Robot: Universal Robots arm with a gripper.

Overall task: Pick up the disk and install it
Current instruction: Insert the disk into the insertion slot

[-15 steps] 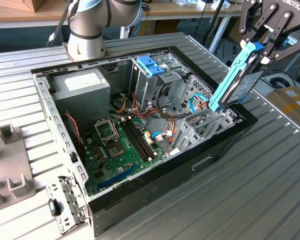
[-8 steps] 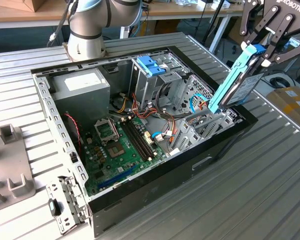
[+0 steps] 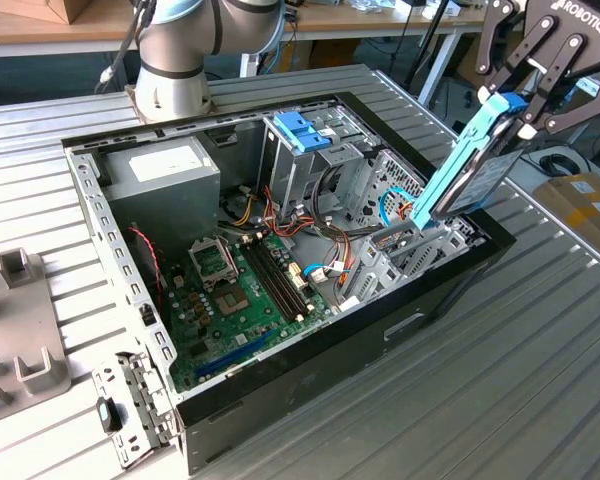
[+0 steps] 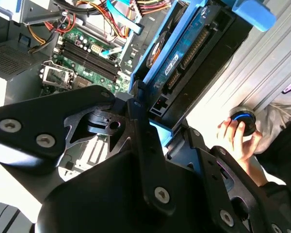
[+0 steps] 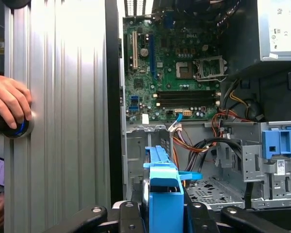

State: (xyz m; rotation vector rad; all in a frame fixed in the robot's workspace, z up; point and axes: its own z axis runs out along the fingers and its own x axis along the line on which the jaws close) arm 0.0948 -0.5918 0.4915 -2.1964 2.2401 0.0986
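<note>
Little print is clear enough to make out. In the exterior view, white lettering [image 3: 578, 12] runs along the black body of the hand [image 3: 515, 110], at about two o'clock from the computer case [image 3: 430, 300]. In the first wrist view, a white label [image 5: 276, 29] with fine lines of print sits on the grey power supply [image 5: 266, 53]. The green motherboard [image 5: 174, 73] carries small white markings, too fine to make out. A small white sticker [image 5: 280, 165] sits on the silver cage [image 5: 262, 179] under the blue latch [image 5: 280, 141]. In the second wrist view, the disk [image 4: 203, 43] shows a printed label [image 4: 170, 64], its words unclear.
</note>
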